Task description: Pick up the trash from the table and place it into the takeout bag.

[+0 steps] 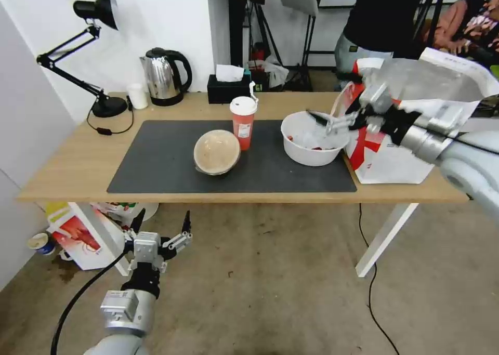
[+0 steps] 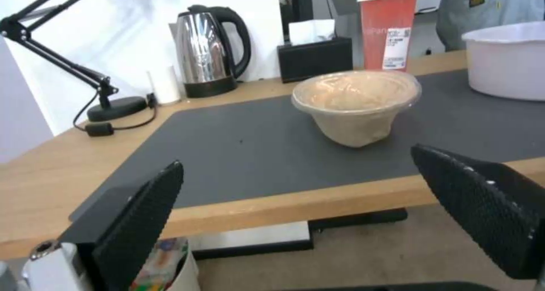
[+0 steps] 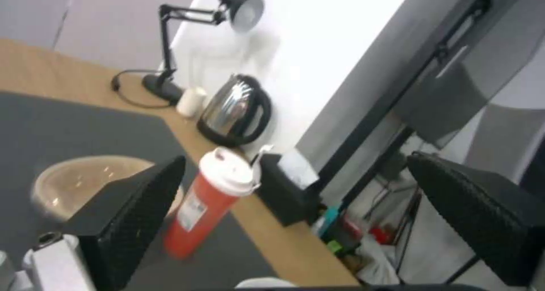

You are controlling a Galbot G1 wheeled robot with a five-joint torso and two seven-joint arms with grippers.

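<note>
On the table the trash stands in a row: a tan domed bowl on the dark mat, a tall red drink cup just behind it, and a white round bowl with red scraps to the right. My right gripper hangs open over that white bowl's far right rim, holding nothing. The takeout bag stands open at the table's right end, partly behind my right arm. My left gripper is open, low in front of the table edge, facing the tan bowl.
Along the back edge stand a black desk lamp, a steel kettle, a small white cup and a black tissue box. A smaller red-and-white bag sits on the floor under the table's left end. A cable trails across the floor.
</note>
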